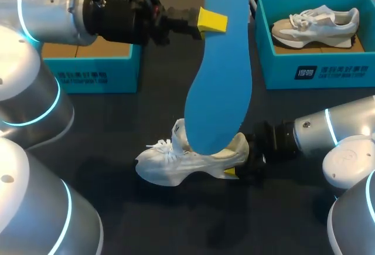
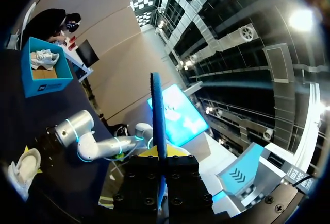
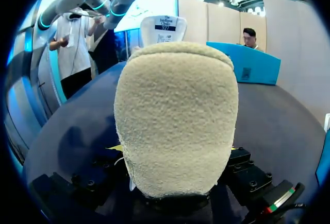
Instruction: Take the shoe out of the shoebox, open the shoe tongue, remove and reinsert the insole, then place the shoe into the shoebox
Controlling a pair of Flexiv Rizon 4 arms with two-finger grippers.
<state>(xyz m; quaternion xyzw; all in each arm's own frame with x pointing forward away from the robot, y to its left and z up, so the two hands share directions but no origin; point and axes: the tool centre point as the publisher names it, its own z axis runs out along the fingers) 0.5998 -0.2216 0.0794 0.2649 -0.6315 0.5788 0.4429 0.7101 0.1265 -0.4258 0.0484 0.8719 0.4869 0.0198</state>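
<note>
High over the table my left gripper is shut on a blue insole, which hangs with its lower end in the opening of the white shoe. The left wrist view shows the insole edge-on between the fingers. The shoe rests on the dark table mid-front, toe to the left and heel raised. My right gripper is shut on the shoe's heel from the right. In the right wrist view the fuzzy beige heel fills the space between the fingers.
At the back right a blue shoebox holds a second white shoe. Another blue box sits at the back left under my left arm. The same shoebox shows far off in the left wrist view.
</note>
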